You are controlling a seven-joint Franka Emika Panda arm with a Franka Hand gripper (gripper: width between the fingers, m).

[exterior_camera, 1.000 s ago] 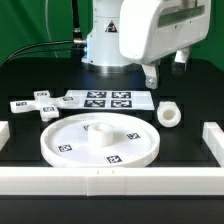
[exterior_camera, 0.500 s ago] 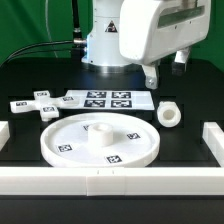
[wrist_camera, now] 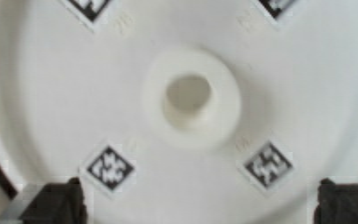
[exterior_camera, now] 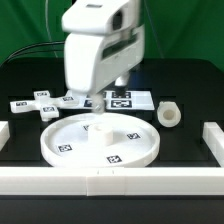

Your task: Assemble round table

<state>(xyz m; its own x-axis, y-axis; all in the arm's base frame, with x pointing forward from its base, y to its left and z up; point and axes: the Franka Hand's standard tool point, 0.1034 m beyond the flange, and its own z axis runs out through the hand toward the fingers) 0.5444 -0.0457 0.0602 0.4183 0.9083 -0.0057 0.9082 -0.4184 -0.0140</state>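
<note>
The large rimmed round disc point(exterior_camera: 78, 133) lies flat near the front of the table, with a raised central hub point(exterior_camera: 100, 127). My gripper point(exterior_camera: 101, 104) hangs just above the hub, apart from it. In the wrist view the disc point(wrist_camera: 78, 100) fills the picture, with its holed hub point(wrist_camera: 190, 96) in the middle. My gripper point(wrist_camera: 202, 203) is open and empty, and its dark fingers point(wrist_camera: 60, 203) stand wide apart on either side. The short cylindrical leg point(exterior_camera: 170, 114) lies towards the exterior view's right. The cross-shaped foot point(exterior_camera: 40, 105) lies towards the exterior view's left.
The marker board point(exterior_camera: 130, 99) lies behind the disc, partly hidden by the arm. White border rails run along the front point(exterior_camera: 110, 181), the exterior view's right point(exterior_camera: 213, 136) and left point(exterior_camera: 3, 131).
The arm has swung from the back right towards the exterior view's left and down. It now hangs over the disc's hub. The parts have not moved.
</note>
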